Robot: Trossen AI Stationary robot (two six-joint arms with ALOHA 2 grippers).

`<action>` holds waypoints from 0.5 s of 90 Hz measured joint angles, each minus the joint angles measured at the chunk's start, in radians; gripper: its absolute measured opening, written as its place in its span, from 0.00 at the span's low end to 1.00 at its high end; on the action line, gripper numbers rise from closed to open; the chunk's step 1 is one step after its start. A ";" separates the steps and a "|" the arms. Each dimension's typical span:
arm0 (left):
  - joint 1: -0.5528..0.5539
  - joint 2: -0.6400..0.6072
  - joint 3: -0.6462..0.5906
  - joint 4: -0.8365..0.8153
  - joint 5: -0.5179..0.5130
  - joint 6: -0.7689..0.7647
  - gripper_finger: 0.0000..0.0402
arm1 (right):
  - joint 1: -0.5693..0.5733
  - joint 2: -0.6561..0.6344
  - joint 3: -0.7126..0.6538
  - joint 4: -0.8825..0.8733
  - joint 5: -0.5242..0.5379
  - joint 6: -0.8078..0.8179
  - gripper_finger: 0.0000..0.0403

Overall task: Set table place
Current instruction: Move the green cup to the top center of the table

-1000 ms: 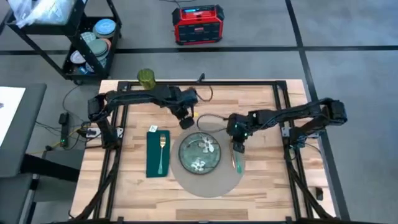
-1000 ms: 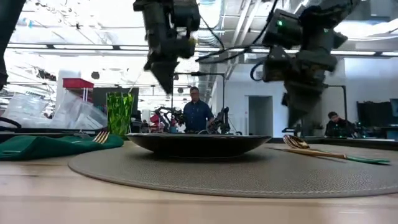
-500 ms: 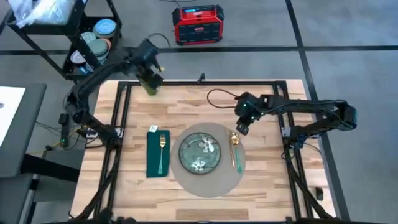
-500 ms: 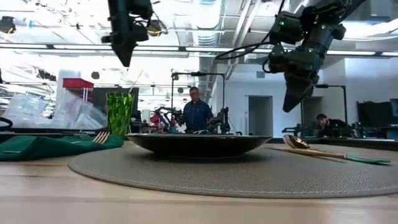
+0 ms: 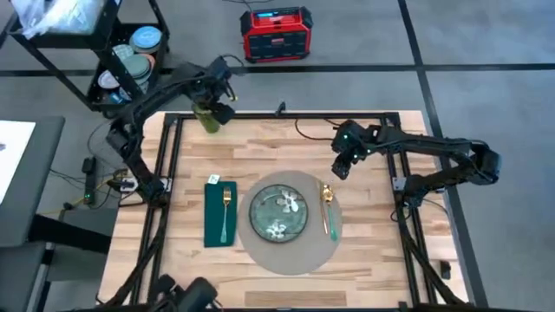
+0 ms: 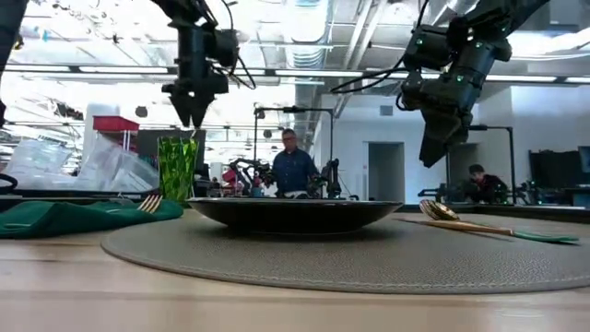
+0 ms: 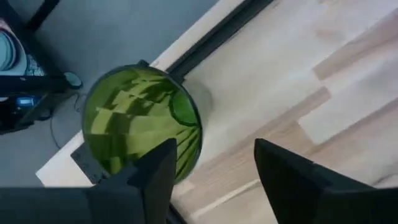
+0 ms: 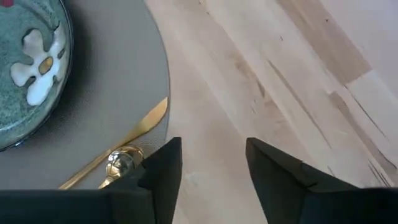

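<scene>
1. Two end effectors hang above the surface; the left end effector, fingers apart, is over the green glass at the far left corner.
2. The placemat lies centred, between both arms, nearer the front.
3. The right end effector, fingers apart, hovers just beyond the placemat's far right rim.

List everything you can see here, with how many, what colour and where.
table: one, light wood, under everything
placemat: one, grey-beige, table centre
plate: one, green floral, on placemat
napkin: one, dark green, left of placemat
fork: one, gold, on napkin
knife and spoon: gold, placemat's right edge
glass: one, green, table's far left edge
cart: one, black, beyond table
box: one, red, on floor
people: two, in room behind
left gripper: open, above glass
right gripper: open, raised beyond the cutlery
</scene>
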 joint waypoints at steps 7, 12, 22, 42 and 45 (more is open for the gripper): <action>0.003 0.026 0.000 -0.001 -0.005 0.008 0.50 | 0.000 0.000 0.000 -0.014 0.000 0.006 0.41; 0.009 0.043 -0.008 0.009 -0.006 0.022 0.50 | 0.000 0.000 0.000 -0.027 0.000 0.006 0.41; 0.023 0.082 -0.049 0.036 0.020 0.025 0.50 | 0.000 0.000 0.000 -0.063 0.000 0.006 0.40; 0.028 0.159 -0.103 0.023 0.046 0.026 0.23 | 0.001 -0.027 -0.001 -0.136 0.095 0.018 0.27; 0.025 0.165 -0.103 0.028 0.046 0.026 0.15 | -0.002 -0.044 -0.001 -0.143 0.118 -0.001 0.23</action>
